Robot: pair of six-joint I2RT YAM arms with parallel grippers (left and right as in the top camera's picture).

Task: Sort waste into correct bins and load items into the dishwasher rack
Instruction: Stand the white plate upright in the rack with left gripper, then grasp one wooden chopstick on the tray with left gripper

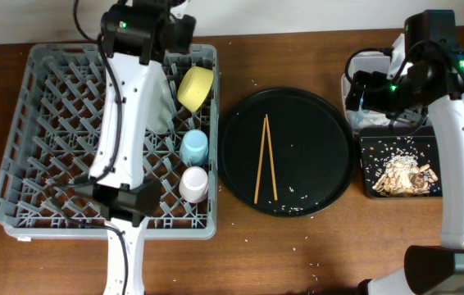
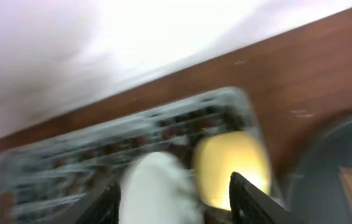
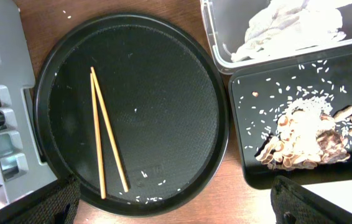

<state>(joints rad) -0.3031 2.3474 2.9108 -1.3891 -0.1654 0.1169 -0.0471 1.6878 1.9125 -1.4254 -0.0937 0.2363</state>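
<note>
The rack (image 1: 43,123) fills the left of the overhead view on the brown table (image 1: 297,262), with the left arm stretched over it from bottom to top. The round tray (image 1: 330,123) sits in the middle of the frame, just beside the rack's right wall. At the right edge the tub (image 3: 216,37) stands above the black tray (image 1: 371,156), the two side by side and half under the right arm.

In the rack a pale plate (image 1: 163,111) stands on edge, partly hidden by the arm. Next to it, along the rack's right side, come the bowl (image 1: 195,87) at the upper corner, then the blue cup (image 1: 194,147), then the pink cup (image 1: 193,183) lower down.

The left gripper (image 2: 175,183) hangs over the rack's upper right. Its view is badly blurred, but the jaws look part open, with something white and the bowl below them and nothing clamped. The right gripper (image 3: 176,211) hovers over the right side of the frame, jaws far apart and empty.

The chopsticks (image 1: 265,160) lie on the round tray, meeting at the top and splayed lower down. Napkins (image 3: 288,25) lie in the tub, scraps (image 3: 306,134) are heaped in the black tray, and rice (image 3: 148,199) is strewn along the round tray's lower edge
</note>
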